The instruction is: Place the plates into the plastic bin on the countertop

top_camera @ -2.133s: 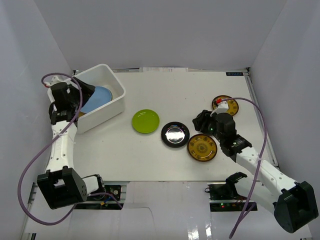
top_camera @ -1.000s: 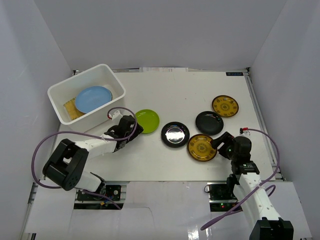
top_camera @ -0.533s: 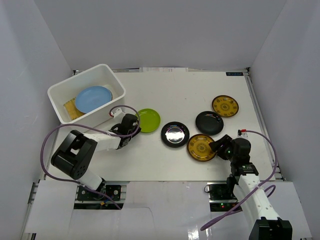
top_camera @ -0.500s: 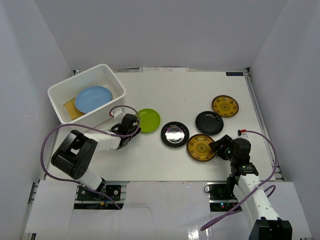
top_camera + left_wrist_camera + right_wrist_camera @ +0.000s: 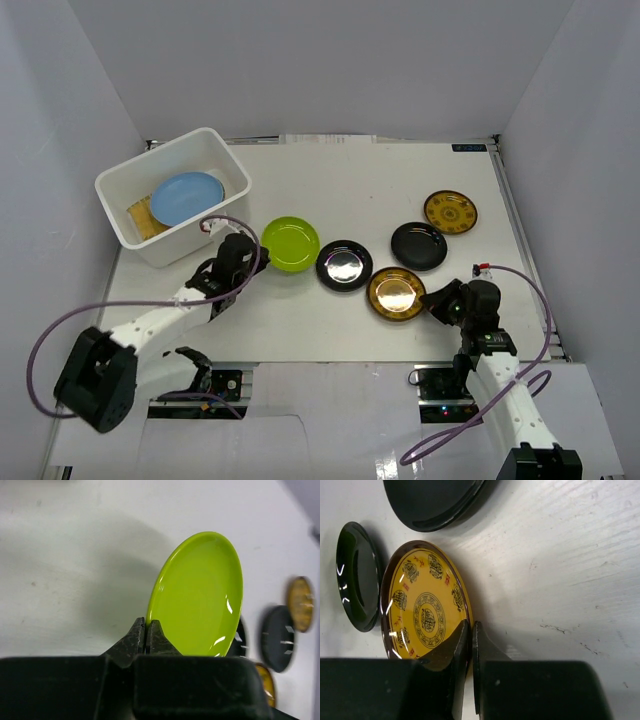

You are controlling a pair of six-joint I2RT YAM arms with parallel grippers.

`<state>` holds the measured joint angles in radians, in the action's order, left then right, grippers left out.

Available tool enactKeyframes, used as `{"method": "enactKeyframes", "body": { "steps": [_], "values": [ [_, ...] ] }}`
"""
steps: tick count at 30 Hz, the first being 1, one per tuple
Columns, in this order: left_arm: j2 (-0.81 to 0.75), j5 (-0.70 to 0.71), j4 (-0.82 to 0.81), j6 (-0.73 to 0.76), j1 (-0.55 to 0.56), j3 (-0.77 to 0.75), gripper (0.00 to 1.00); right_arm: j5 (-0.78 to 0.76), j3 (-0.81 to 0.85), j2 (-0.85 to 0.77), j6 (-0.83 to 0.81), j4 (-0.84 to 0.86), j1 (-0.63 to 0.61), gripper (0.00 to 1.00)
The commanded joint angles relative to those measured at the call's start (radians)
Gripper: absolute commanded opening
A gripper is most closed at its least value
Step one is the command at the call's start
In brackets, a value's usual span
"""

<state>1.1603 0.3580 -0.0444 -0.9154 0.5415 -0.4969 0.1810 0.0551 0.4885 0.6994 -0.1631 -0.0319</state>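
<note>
Left jaws clamped on rim of lime green plate, tilted up off table, just beside plastic bin. Right jaws pinching gold-patterned plate rim. Tip: clear bin rim first, lower flat onto light blue plate, then let go.

You are viewing the white bin sitting far left on the countertop, with a blue plate partly covering a straw plate inside. Your left gripper is pinching the green plate, which is tilting just right of the bin. Your right gripper is pinching the near gold plate at its rim. The left black plate, right black plate and far gold plate are lying flat.
</note>
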Motion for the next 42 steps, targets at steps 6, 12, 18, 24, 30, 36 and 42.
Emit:
{"method": "enactKeyframes", "body": {
  "steps": [6,12,18,24,30,36,42],
  "values": [
    [-0.255,0.085,0.224,0.174,-0.026,-0.361,0.0,0.011,0.041,-0.129,-0.003,-0.118,0.001,0.08],
    [-0.067,-0.276,0.319,0.198,-0.492,-0.552,0.0,0.028,0.13,-0.177,-0.012,-0.161,0.001,0.08],
    [0.074,-0.35,0.339,0.144,-0.77,-0.591,0.0,0.046,0.216,-0.217,-0.041,-0.21,0.001,0.08],
    [0.251,-0.292,0.383,0.196,-0.792,-0.649,0.0,0.106,0.321,-0.226,-0.044,-0.199,0.001,0.08],
    [0.34,-0.277,0.385,0.217,-0.798,-0.623,0.02,0.204,0.417,-0.12,0.001,-0.06,0.001,0.08],
    [0.343,-0.301,0.387,0.222,-0.798,-0.643,0.53,0.195,0.529,0.057,0.029,0.082,-0.109,0.08],
    [0.239,-0.419,0.353,0.214,-0.798,-0.643,0.97,-0.09,0.762,0.35,-0.064,0.191,-0.506,0.08]
  ]
}}
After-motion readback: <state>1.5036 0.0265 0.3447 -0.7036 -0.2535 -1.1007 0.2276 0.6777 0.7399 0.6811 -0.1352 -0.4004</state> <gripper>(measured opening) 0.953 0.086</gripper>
